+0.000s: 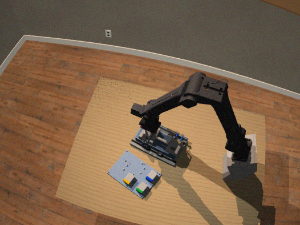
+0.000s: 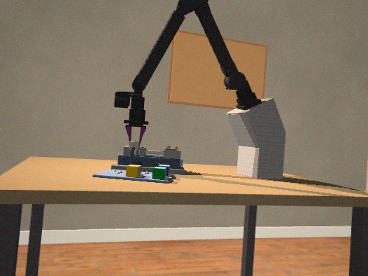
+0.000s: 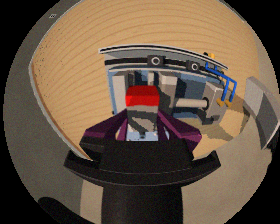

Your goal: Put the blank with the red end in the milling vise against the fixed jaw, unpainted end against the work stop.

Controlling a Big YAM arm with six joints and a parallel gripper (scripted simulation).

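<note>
My gripper (image 3: 143, 130) with purple fingers is shut on the red-ended blank (image 3: 143, 102) and holds it over the milling vise (image 1: 159, 144). In the side view the fingers (image 2: 135, 136) hold the grey blank (image 2: 133, 146) at the left end of the vise (image 2: 150, 157), just above the jaws. In the wrist view the red end points away from me, toward the vise's outer edge. The vise end with blue hoses (image 1: 179, 137) lies to the right. The work stop is too small to tell apart.
A light blue plate (image 1: 133, 173) lies in front of the vise with a yellow-ended blank (image 1: 129, 179), a blue-ended blank (image 1: 151, 176) and a green-ended blank (image 1: 141, 187). The arm's white base block (image 1: 240, 161) stands at the right.
</note>
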